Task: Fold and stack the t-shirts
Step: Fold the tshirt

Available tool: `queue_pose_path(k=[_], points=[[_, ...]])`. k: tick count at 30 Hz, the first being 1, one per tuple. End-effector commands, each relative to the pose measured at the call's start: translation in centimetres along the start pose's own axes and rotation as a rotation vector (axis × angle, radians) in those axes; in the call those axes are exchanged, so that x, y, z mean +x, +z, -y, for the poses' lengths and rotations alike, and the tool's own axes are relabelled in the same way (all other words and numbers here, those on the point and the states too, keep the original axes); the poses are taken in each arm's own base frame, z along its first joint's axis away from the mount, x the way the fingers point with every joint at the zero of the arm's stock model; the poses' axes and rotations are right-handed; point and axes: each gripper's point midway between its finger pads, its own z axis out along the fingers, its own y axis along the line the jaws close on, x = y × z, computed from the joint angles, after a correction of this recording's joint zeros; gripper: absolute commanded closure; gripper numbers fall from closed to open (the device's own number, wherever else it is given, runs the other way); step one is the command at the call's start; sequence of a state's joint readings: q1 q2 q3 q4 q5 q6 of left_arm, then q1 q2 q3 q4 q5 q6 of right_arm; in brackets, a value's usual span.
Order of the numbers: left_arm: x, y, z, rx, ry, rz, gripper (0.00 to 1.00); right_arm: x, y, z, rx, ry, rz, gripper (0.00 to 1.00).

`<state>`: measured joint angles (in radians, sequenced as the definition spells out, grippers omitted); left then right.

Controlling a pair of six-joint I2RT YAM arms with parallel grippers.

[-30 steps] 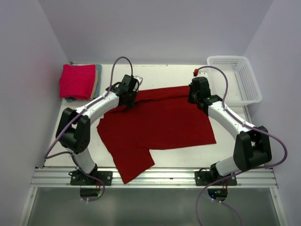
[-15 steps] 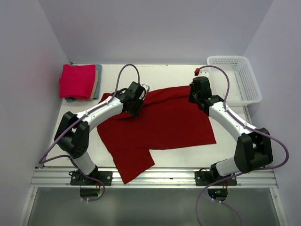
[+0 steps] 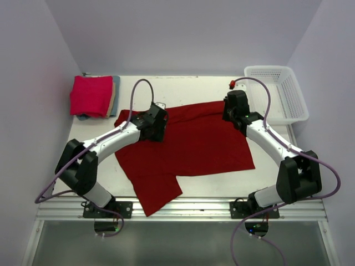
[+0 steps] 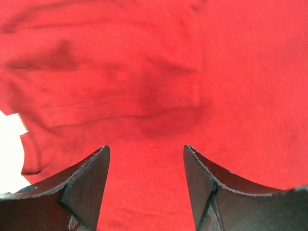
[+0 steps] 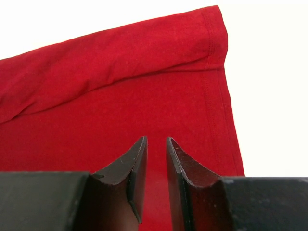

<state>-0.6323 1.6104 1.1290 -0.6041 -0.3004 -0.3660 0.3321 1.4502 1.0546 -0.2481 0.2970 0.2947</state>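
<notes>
A dark crimson t-shirt lies spread on the white table, one sleeve reaching toward the near edge. My left gripper hovers over its far left part, open, with only flat red cloth between the fingers. My right gripper is over the shirt's far right corner; its jaws stand a narrow gap apart with nothing in them. A folded pinkish-red t-shirt lies on a blue-grey one at the far left corner.
A white mesh basket stands at the far right corner. Bare table runs along the back behind the shirt. Grey walls close in the left, back and right. The aluminium rail marks the near edge.
My left gripper swung right, then came back toward the near side and opened, letting go of the shirt's far left part, which now lies flat. My right jaws parted slightly.
</notes>
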Motion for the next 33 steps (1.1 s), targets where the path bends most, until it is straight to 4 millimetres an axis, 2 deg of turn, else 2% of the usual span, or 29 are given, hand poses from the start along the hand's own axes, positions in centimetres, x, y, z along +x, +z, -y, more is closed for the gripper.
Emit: queue_pose_path(k=[1, 2, 3, 4, 5, 6, 9, 12, 16, 19, 26, 33], points=[[-3.1, -1.5, -3.7, -0.115, -0.186, 0.172, 0.34, -0.7, -0.5, 0.2, 0.01, -0.001, 0.034, 0.74], [-2.8, -0.9, -4.0, -0.097, -0.224, 0.172, 0.36, -0.7, -0.5, 0.2, 0.009, 0.0, 0.035, 0.74], [-2.9, -0.5, -5.6, -0.103, -0.279, 0.176, 0.41, -0.8, -0.5, 0.3, 0.008, 0.0, 0.037, 0.74], [-3.1, -0.5, -5.9, -0.068, -0.313, 0.186, 0.44, -0.8, -0.5, 0.3, 0.01, 0.0, 0.038, 0.75], [-3.1, 0.0, -7.4, -0.079, -0.361, 0.2, 0.47, -0.7, -0.5, 0.2, 0.007, -0.004, 0.036, 0.75], [-3.1, 0.1, -7.9, -0.081, -0.382, 0.206, 0.53, -0.6, -0.5, 0.2, 0.007, -0.006, 0.033, 0.75], [-3.0, 0.7, -9.0, -0.086, -0.454, 0.219, 0.62, -0.8, -0.5, 0.2, 0.007, -0.005, 0.036, 0.76], [-3.4, 1.7, -9.3, -0.031, -0.537, 0.245, 0.67, -0.7, -0.5, 0.3, 0.008, -0.007, 0.034, 0.76], [-3.9, 2.4, -9.3, 0.028, -0.58, 0.256, 0.67, -0.6, -0.7, 0.4, 0.009, -0.015, 0.032, 0.77], [-3.6, 2.9, -10.1, 0.029, -0.618, 0.25, 0.69, -0.6, -0.8, 0.4, 0.01, -0.015, 0.034, 0.77], [-0.4, 5.4, -12.6, -0.031, -0.681, 0.164, 0.71, -0.4, -0.6, 0.4, 0.011, -0.013, 0.028, 0.78], [1.6, 7.1, -12.2, -0.02, -0.679, 0.102, 0.72, -0.4, -0.6, 0.5, 0.018, -0.013, 0.028, 0.78]])
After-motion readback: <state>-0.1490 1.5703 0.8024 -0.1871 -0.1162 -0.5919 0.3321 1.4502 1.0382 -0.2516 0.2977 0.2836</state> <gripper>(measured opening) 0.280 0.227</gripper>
